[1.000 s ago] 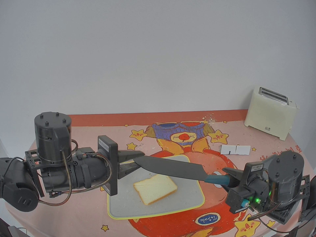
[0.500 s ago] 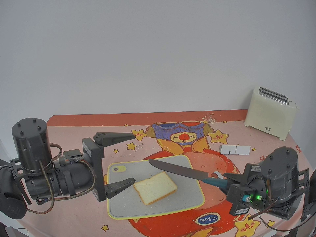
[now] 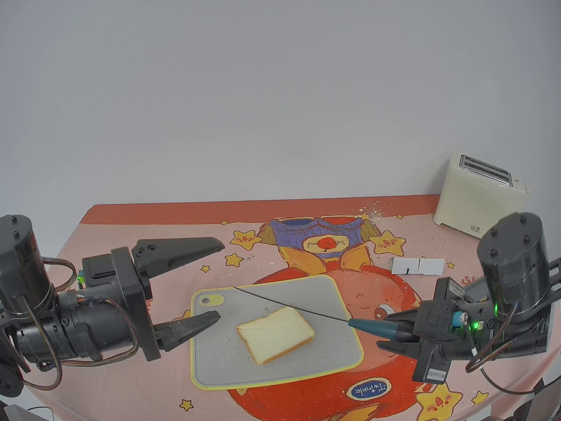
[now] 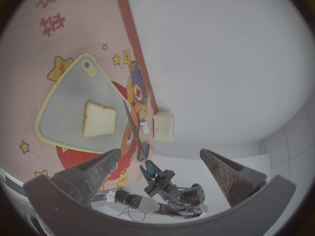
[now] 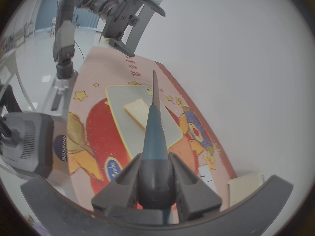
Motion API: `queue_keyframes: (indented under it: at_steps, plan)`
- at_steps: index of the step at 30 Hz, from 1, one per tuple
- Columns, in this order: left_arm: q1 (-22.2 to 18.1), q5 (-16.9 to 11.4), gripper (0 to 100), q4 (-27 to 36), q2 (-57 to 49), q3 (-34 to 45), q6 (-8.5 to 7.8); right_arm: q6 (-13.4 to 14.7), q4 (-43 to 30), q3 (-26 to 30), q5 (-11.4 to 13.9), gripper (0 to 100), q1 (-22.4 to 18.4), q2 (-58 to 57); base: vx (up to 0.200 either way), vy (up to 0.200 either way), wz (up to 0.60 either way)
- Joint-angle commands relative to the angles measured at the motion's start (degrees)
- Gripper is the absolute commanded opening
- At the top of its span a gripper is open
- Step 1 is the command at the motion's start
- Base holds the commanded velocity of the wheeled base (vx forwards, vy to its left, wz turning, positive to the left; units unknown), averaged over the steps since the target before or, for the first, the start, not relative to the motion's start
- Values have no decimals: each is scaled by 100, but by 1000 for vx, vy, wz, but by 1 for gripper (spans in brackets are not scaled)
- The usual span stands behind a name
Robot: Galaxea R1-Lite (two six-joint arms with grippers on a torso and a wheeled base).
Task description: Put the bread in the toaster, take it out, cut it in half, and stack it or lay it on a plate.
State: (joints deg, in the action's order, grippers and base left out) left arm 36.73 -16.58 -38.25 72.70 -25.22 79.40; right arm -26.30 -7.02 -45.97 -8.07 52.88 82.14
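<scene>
The left gripper (image 3: pixel 220 279) has its fingers spread wide and empty, just left of the cutting board (image 3: pixel 228 358); with nothing pinning the slice, the blade could drag or crush it rather than part it; the bread (image 3: pixel 276 334) lies flat mid-board, whole, pale, soft-looking; the knife (image 3: pixel 315 312) crosses its far edge, teal handle clamped in the right gripper (image 3: pixel 394 334); a skewed stroke would give unequal halves.

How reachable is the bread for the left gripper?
Probably yes: the open left gripper sits beside the cutting board, bare board between it and the bread; the knife hangs at the far side.
</scene>
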Motion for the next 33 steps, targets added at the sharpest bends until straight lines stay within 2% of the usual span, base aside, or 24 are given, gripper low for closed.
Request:
queue_keyframes:
  at_steps: [1,2,3,4,5,7,10,13,14,15,16,20,24,33]
  plan:
    - [-8,6,100,319,-178,-185,-1225,511,-546,-509,1079,0,-454,-111,0,0,0]
    - [-8,6,100,398,-143,-211,-1348,582,-599,-562,1194,0,-454,-111,0,0,0]
    - [-8,14,100,415,-134,-220,-1374,599,-616,-571,1220,0,-463,-111,0,0,0]
    - [-8,14,100,714,-46,-387,-1629,801,-827,-720,1475,0,-463,-93,0,0,0]
    - [-8,6,100,846,-11,-501,-1699,854,-933,-764,1528,0,-463,-84,0,0,0]
    - [-8,6,100,1030,60,-695,-1787,872,-1091,-843,1580,0,-463,-75,0,0,0]
    - [-26,6,100,1197,156,-1108,-2016,889,-1495,-1010,1765,0,-463,39,0,0,0]
    - [-26,23,100,1189,323,-1125,-2367,889,-1829,-1116,2011,0,-604,171,0,0,0]
    - [-26,23,100,1197,341,-1116,-2411,880,-1847,-1116,2029,0,-630,180,0,0,0]
    - [-26,50,100,1189,376,-1020,-2658,872,-1864,-1151,2099,0,-771,250,0,0,0]
    - [-26,41,100,1180,376,-976,-2754,845,-1855,-1186,2117,0,-832,320,0,0,0]
    - [-43,50,100,1162,350,-1099,-2824,837,-1864,-1397,2117,0,-850,601,0,0,0]
    - [-34,41,100,1162,350,-1099,-2824,801,-1873,-1564,2099,0,-850,768,0,0,0]
    - [-201,41,100,1162,376,-1081,-2833,784,-1847,-1546,2046,0,-850,742,0,0,0]
